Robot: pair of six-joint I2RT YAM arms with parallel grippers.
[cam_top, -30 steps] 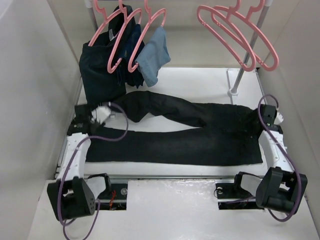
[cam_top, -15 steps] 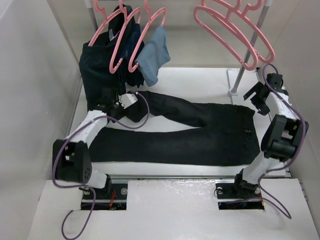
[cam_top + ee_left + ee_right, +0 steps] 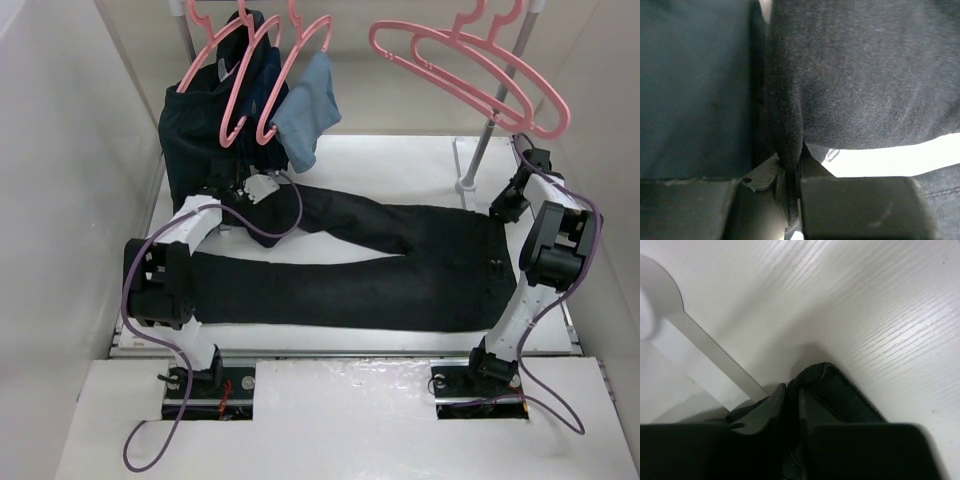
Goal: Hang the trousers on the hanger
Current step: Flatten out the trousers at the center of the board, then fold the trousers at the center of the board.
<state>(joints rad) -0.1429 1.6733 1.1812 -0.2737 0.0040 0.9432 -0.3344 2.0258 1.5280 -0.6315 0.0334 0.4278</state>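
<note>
- Top external: trousers (image 3: 350, 285) lie flat on the table (image 3: 400, 160), long axis left to right across the frame. Waist at right, leg ends at left, upper leg angling toward upper left.
- Left claw (image 3: 262, 187) sits on the end of that upper leg, left of centre. In the left wrist view the claw (image 3: 790, 175) is pressed together on a fold of the trousers (image 3: 865, 75).
- Right claw (image 3: 507, 205) is at the waist's upper corner, right of frame. In the right wrist view the claw (image 3: 790, 405) is nearly closed, nipping a corner of the trousers (image 3: 835, 390).
- Hanger (image 3: 470, 72) hangs at upper right, above and beyond the right claw; the right arm is nearer.
- Left arm reaches forward and low. Right arm is folded upright, elbow high, wrist dipped to the table.
- Judgement: both ends should rise together, with the waist end leading toward the hanger.
</note>
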